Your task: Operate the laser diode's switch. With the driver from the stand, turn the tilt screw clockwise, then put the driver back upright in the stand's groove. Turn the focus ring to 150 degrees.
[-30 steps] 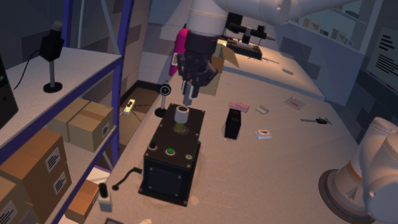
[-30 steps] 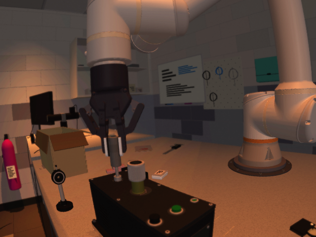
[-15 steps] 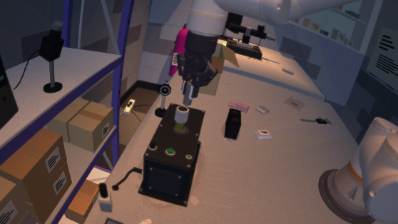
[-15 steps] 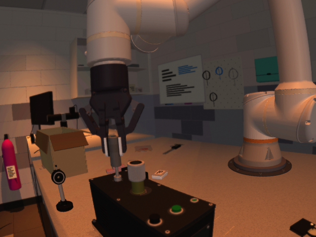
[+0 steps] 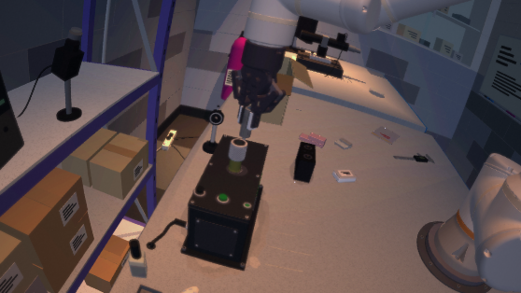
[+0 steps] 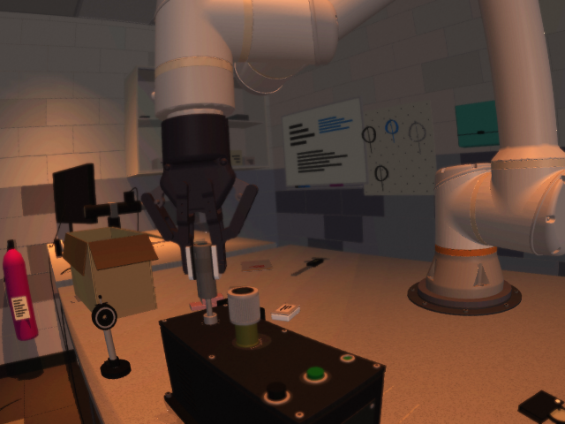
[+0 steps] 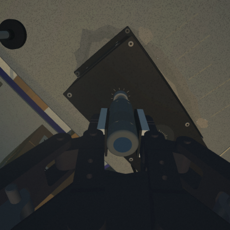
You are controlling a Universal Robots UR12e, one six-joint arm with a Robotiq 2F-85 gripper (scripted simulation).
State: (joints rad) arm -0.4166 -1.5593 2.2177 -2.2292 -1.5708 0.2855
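Observation:
The black laser diode box point(image 5: 227, 198) sits on the bench near the shelf side. On its top are a green switch point(image 6: 315, 373), a black knob point(image 6: 276, 391) and the knurled focus ring point(image 6: 243, 306) on an olive post. My gripper point(image 6: 204, 264) stands over the box's far end, closed around the grey driver point(image 6: 205, 273), which is upright. The driver's tip rests on the tilt screw point(image 6: 210, 319) beside the focus ring. In the wrist camera the driver point(image 7: 122, 126) points down at the screw, which has tick marks around it point(image 7: 120, 94). The black stand point(image 5: 305, 161) is on the bench right of the box.
The focus ring rises right beside the driver. A small mirror post point(image 6: 107, 335) stands left of the box. An open cardboard box point(image 6: 111, 267) is behind it. The blue shelf frame point(image 5: 154, 102) runs along the bench's left edge. The arm's base point(image 6: 465, 246) is far right. Small parts lie scattered beyond the stand.

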